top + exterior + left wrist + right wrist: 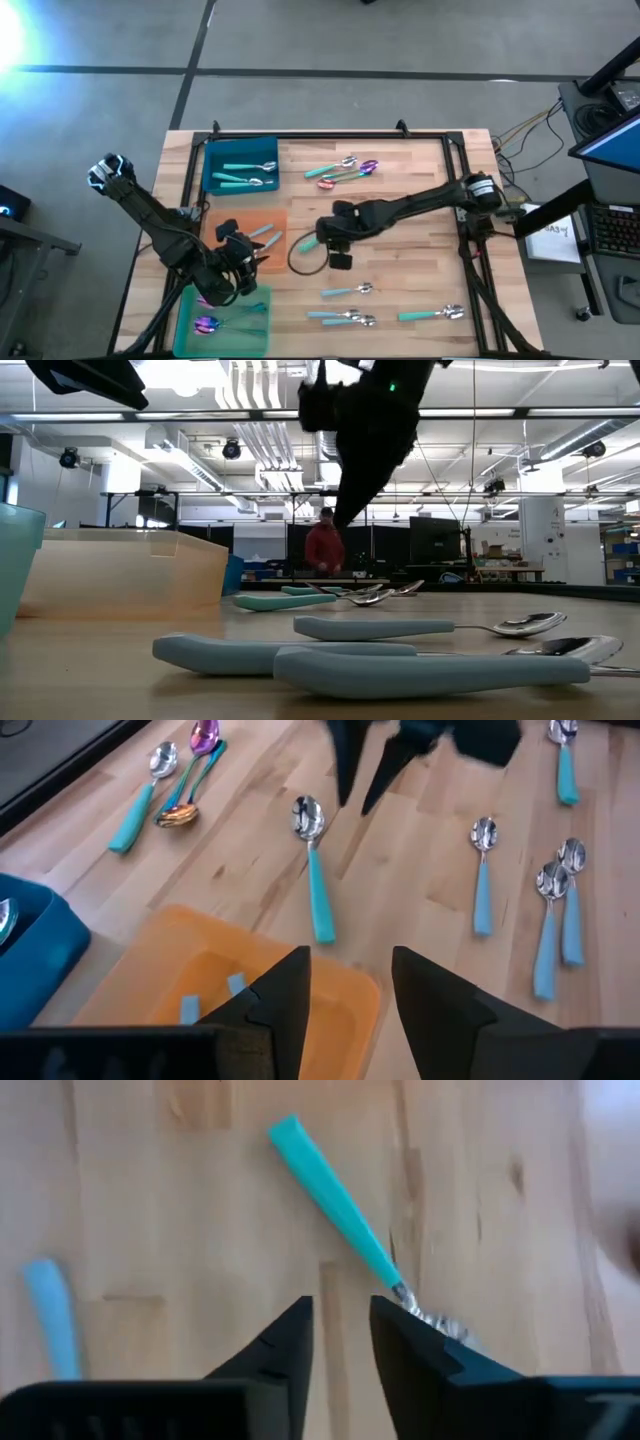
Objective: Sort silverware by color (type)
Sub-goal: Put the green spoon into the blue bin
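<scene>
Silverware lies loose on the wooden table: a teal-handled spoon just under my right gripper, which hangs open above it with nothing between the fingers. More spoons lie at the far middle and near right. My left gripper hovers open and empty over the near edge of the orange tray. The blue tray holds teal-handled spoons, the orange tray pale-blue-handled ones, and the green tray iridescent ones.
A black frame runs along the table's far edge and down both sides. The three trays fill the table's left side. In the low view several spoons lie close in front. A person stands in the room far behind the table.
</scene>
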{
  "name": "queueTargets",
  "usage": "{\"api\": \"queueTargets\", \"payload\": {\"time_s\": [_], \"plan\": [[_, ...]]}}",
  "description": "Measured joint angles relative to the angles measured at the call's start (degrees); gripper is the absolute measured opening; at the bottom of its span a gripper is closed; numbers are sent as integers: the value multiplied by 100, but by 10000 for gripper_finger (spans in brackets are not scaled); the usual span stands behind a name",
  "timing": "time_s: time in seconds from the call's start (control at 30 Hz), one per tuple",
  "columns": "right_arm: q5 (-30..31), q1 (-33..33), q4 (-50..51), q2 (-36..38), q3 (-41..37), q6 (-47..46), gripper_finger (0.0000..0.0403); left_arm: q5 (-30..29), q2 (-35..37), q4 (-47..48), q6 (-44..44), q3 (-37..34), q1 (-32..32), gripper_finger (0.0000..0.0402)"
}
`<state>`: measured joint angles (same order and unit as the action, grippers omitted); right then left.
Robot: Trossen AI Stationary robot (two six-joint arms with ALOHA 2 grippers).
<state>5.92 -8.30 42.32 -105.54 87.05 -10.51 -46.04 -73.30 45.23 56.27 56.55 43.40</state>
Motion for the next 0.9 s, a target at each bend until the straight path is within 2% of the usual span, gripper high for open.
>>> {"api": "queueTargets", "payload": {"time_s": [0.13, 0.23, 0.67, 0.9], "plan": [[-37, 131, -137, -288, 0, 1031, 117, 0, 2, 73, 1, 0, 0, 125], [-42, 213, -256, -486, 0, 1418, 125, -2, 21, 188, 16, 0, 0, 125], [-42, 528, -699, -1124, 2, 1733, 102, -2, 217, 375, 64, 0, 7, 125], [-401, 643, -696, -1239, 22, 1572, 70, 2, 234, 380, 229, 0, 23, 125]]}}
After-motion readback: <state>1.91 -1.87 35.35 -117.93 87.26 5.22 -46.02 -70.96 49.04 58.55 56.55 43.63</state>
